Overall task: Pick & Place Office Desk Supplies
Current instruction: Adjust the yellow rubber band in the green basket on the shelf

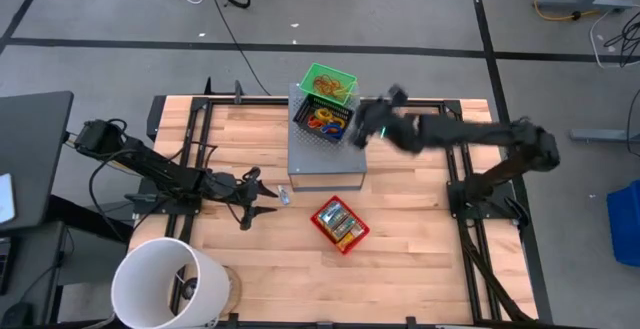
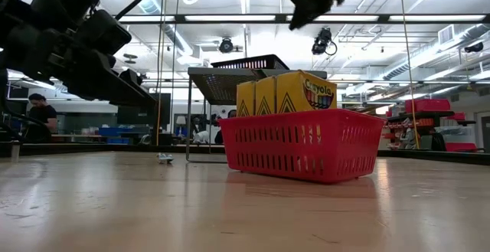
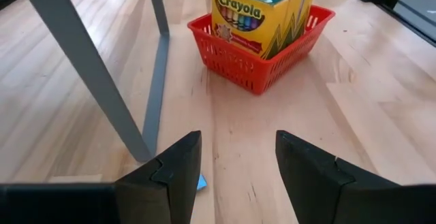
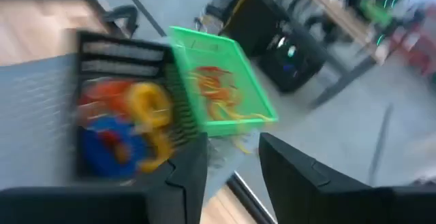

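Wooden tabletop [image 1: 420, 219] carries a grey perforated metal box [image 1: 325, 164]; atop it, rubber bands fill a green basket [image 1: 329, 83]. Beside that basket, the right gripper [image 1: 362, 129] hovers parted, empty; a careless sweep might knock it off. Left gripper [image 1: 262, 201] waits below, parted.

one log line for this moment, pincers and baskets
left pincer: open, low over table | right pincer: open, empty, beside black basket | red basket: crayon boxes

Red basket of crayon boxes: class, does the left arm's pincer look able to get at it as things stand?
Probably yes. The left pincer is open and faces the red basket across bare wood; the grey stand's leg stands off to one side.
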Available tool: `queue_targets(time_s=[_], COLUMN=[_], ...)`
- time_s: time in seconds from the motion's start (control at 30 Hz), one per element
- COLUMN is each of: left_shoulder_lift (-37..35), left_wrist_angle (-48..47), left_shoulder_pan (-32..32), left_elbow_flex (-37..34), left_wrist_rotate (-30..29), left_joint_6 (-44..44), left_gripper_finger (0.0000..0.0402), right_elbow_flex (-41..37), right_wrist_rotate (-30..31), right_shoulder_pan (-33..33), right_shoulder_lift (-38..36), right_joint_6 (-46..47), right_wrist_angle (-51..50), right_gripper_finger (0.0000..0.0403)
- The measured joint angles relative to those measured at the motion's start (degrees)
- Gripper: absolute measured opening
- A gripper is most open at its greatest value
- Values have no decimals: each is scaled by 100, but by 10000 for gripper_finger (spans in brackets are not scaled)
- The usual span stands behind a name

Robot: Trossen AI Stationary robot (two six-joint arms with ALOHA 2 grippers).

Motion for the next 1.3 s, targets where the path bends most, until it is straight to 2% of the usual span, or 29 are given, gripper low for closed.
queue_targets(time_s=[0.1,0.23,0.33,0.43,0.6,0.9,1.3], left_shoulder_lift=[0,0,0,0,0,2,4], left_wrist_angle=[31,90,98,101,101,80,39], left_shoulder_pan=[0,0,-2,0,0,0,0], left_elbow_flex=[1,1,1,1,1,1,3], left_wrist_rotate=[93,169,183,183,226,224,228], left_joint_6=[2,14,28,49,53,0,13], left_gripper_finger=[194,194,194,194,194,194,194], right_elbow_flex=[0,-1,-60,-66,-69,-70,-70], right_wrist_rotate=[-1389,-3330,-4387,-5046,-5081,-5195,-5372], right_shoulder_pan=[-1037,-2259,-2937,-3382,-3679,-3705,-3814], right_shoulder_lift=[-290,-297,-125,151,592,920,1143], right_joint_6=[24,59,-64,-341,-1215,-2311,-2587], right_wrist_angle=[18,67,285,287,299,344,761], right_gripper_finger=[155,187,218,237,238,214,210])
